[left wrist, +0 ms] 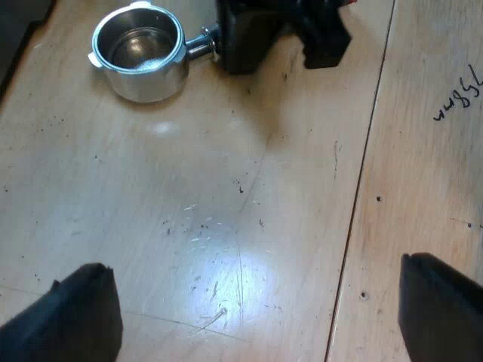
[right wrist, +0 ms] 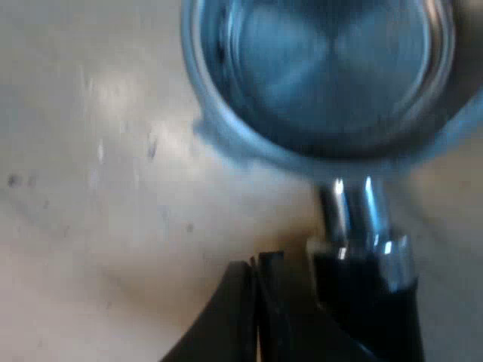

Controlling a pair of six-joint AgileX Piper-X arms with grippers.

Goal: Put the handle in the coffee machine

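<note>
Left gripper (left wrist: pixel 253 268) hangs over a wooden table (left wrist: pixel 189 226); its two black fingers (left wrist: pixel 75 317) stand wide apart, with only tabletop between them; the wood under them carries fine scratches and dark specks; a seam (left wrist: pixel 362 173) between two boards runs away from just beside one fingertip; handwritten marks (left wrist: pixel 456 98) lie on the board beyond that seam. Metal holder (left wrist: pixel 139 49) rests on the table well ahead of the left fingertips, far apart from them; its round basket (left wrist: pixel 139 45) sits open side up, with a pale glint on its floor; a short metal neck (left wrist: pixel 202 41) leads from the basket straight into the right gripper (left wrist: pixel 275 34), which sits at the holder's dark handle and covers most of it; a sliver of red shows at that gripper's far side. From the right wrist the basket lies close ahead, its neck joining the dark handle (right wrist: pixel 370 302); a black part of the right gripper lies just beside the handle, with a strip of table between them near the neck; whether the right gripper is clamped on the handle I cannot tell.
</note>
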